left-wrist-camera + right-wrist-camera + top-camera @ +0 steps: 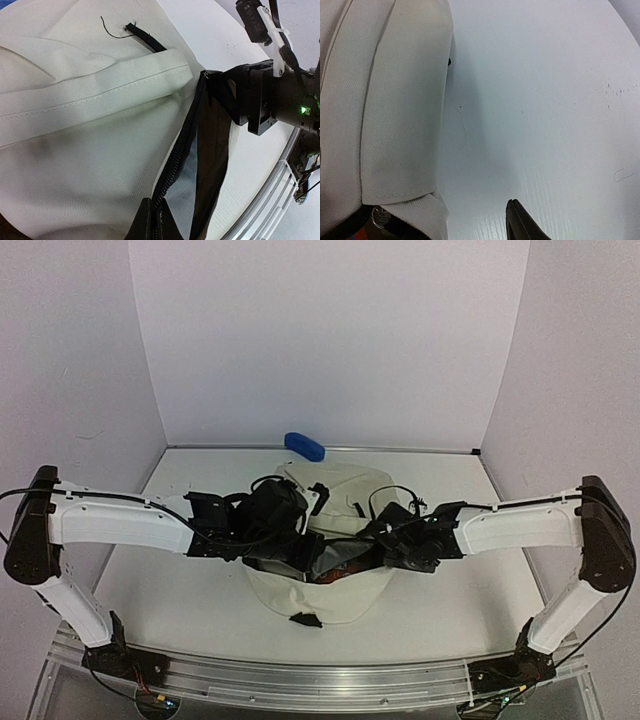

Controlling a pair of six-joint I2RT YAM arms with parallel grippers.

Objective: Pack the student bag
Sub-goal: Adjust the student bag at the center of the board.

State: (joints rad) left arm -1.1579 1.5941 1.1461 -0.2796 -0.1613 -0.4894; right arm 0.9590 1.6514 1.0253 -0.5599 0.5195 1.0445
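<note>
The student bag [335, 595] lies in the middle of the table [180, 590], its mouth open between the two arms. The left gripper [300, 552] is clamped on the zipper rim [172, 165], probably to keep the mouth wide. The right gripper [388, 545] is at the opposite rim, and whether its jaws are apart cannot be told. The top view shows a blue object [304, 447] behind the bag.

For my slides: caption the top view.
Left arm and right arm meet over the open student bag; blue object beyond it.

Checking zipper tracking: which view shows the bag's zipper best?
Left wrist: the zipper runs close-up along the student bag's open edge, lining visible. Top external: opening mostly covered by the left gripper and right gripper. Right wrist: only a dark sliver, bottom-left.
</note>
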